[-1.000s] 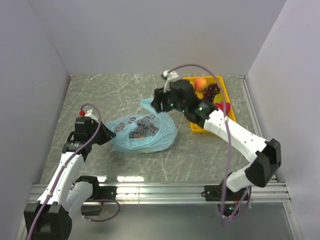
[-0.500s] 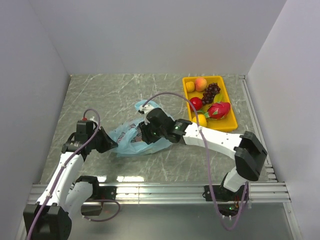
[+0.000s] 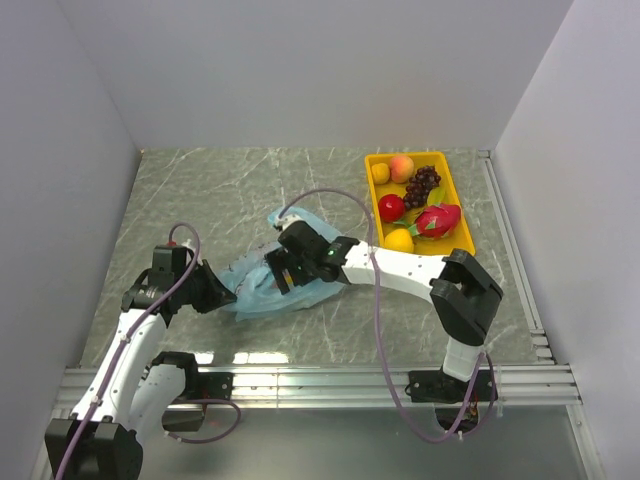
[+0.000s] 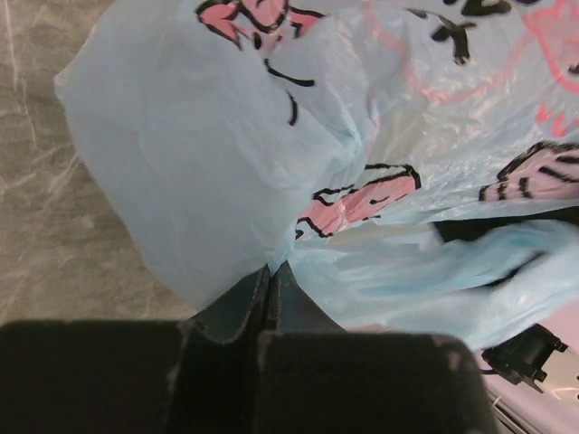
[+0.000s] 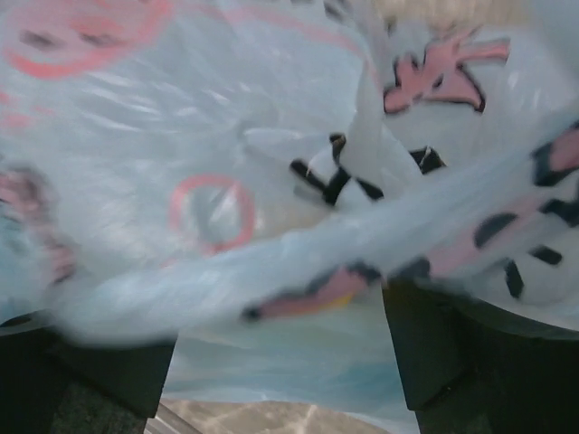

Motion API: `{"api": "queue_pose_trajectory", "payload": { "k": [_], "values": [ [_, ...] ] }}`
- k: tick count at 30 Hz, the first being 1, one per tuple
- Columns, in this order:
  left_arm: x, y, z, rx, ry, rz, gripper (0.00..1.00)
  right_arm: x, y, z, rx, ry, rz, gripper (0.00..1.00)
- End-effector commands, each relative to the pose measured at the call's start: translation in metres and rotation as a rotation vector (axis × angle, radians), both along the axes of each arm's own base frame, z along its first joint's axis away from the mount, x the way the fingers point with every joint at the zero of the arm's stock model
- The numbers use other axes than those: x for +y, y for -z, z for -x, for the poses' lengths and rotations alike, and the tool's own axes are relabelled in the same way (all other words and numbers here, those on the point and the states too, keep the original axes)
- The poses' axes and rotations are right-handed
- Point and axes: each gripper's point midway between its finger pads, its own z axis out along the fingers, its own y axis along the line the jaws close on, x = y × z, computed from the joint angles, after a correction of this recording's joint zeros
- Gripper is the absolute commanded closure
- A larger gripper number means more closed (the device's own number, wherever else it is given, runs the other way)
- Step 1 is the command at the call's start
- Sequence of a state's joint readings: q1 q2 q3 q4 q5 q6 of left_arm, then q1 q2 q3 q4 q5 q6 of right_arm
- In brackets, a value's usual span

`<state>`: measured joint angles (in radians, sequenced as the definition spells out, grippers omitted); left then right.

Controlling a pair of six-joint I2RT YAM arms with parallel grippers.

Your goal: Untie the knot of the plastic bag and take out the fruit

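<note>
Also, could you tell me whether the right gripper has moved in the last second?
Yes. The right gripper has swung away from the yellow tray, left and toward the near edge, onto the plastic bag.

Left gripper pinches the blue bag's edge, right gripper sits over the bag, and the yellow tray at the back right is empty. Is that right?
No, the yellow tray is not empty: the top external view shows it holding a red apple, grape bunch and dragon fruit. The rest holds: left gripper pinching the plastic bag, right gripper over it.
</note>
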<state>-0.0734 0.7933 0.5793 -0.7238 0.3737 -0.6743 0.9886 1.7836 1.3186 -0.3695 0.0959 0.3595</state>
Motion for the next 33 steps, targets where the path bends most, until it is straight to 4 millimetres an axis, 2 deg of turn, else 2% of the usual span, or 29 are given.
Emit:
{"api": "queue_pose_trajectory", "payload": {
  "k": [1,5,9,13,19,23,26,27,29,30,31,33],
  "values": [
    [-0.004,-0.012,-0.002,-0.039,0.019,0.016,0.99,-0.025,0.036,0.02,0.082,-0.004,0.091,0.07],
    [-0.004,-0.013,-0.004,-0.045,0.021,0.016,0.99,-0.033,0.055,0.033,0.11,-0.048,0.128,0.07],
    [-0.006,-0.012,-0.004,-0.04,0.03,0.024,0.99,-0.024,0.06,0.041,0.11,-0.091,0.121,0.06],
    [-0.007,-0.012,-0.005,-0.04,0.034,0.027,0.99,-0.017,0.063,0.031,0.076,-0.059,0.093,0.08],
    [-0.007,-0.013,-0.005,-0.043,0.029,0.026,0.99,-0.017,0.065,0.013,0.011,0.036,0.079,0.15],
    [-0.007,-0.012,-0.005,-0.038,0.028,0.024,0.99,-0.012,0.07,0.011,0.019,0.063,0.041,0.17],
    [-0.006,-0.011,-0.004,-0.034,0.029,0.02,0.99,-0.009,0.066,0.009,0.011,0.074,0.012,0.27],
    [-0.006,-0.011,-0.004,-0.032,0.028,0.019,1.0,-0.009,0.063,0.009,0.006,0.073,0.003,0.37],
    [-0.005,-0.011,-0.005,-0.033,0.021,0.015,1.0,-0.009,0.051,0.008,-0.017,0.078,-0.029,0.46],
    [-0.005,-0.011,-0.006,-0.034,0.016,0.015,1.0,-0.012,0.05,0.01,-0.02,0.082,-0.033,0.58],
    [-0.004,-0.013,-0.008,-0.041,0.01,0.012,0.99,-0.01,0.034,0.009,-0.039,0.08,-0.075,0.63],
    [-0.003,-0.018,-0.015,-0.069,-0.011,0.009,0.99,-0.011,0.019,0.01,-0.059,0.074,-0.108,0.72]
  ]
}}
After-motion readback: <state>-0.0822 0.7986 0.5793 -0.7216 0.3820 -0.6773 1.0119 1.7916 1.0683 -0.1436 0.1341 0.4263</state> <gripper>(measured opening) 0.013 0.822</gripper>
